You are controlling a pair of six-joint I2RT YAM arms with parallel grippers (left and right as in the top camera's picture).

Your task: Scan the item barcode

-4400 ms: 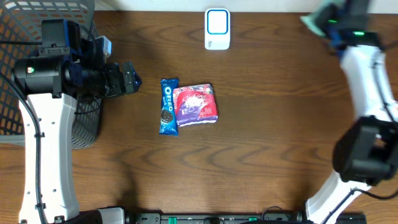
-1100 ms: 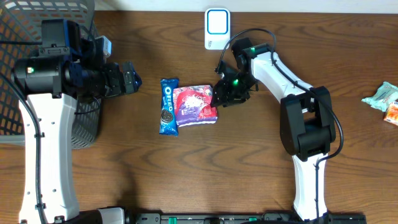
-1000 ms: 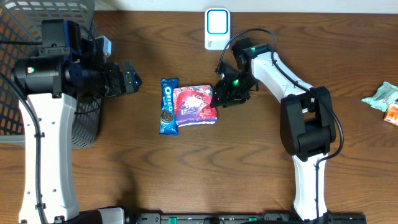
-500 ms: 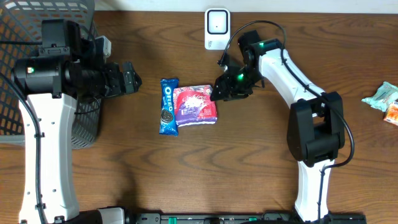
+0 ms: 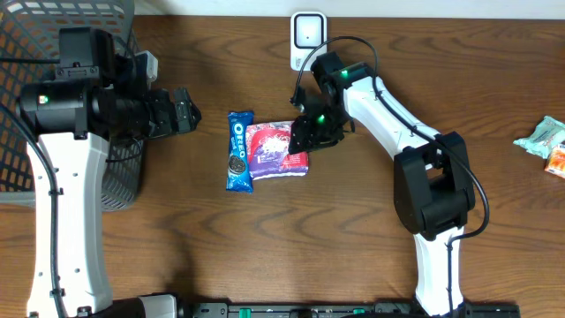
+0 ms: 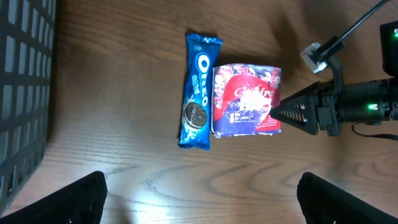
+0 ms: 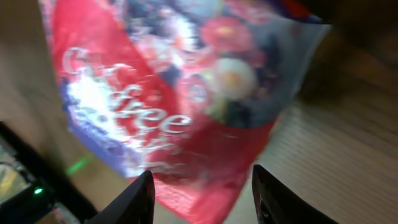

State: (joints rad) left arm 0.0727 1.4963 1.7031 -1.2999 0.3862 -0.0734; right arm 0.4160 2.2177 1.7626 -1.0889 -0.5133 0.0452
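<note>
Right tool straddles red pack edge, jaws part-spread; pinch cannot be told. Risk: shallow bite lets pack slip on lifting

Dark wire basket at the wooden table's far-left corner; blue Oreo pack near centre; teal and orange snack packets at right edge.

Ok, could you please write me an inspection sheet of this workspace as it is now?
Surface: brown wooden table, no spills seen.
Job's things: white scanner at far edge; red flowered packet touching Oreo pack.
Clutter: snack packets at right edge.
Grippers: left gripper open, empty; right gripper fingers apart at that packet.
Cables: black cable looped near scanner.
Surroundings: wire basket at left.
</note>
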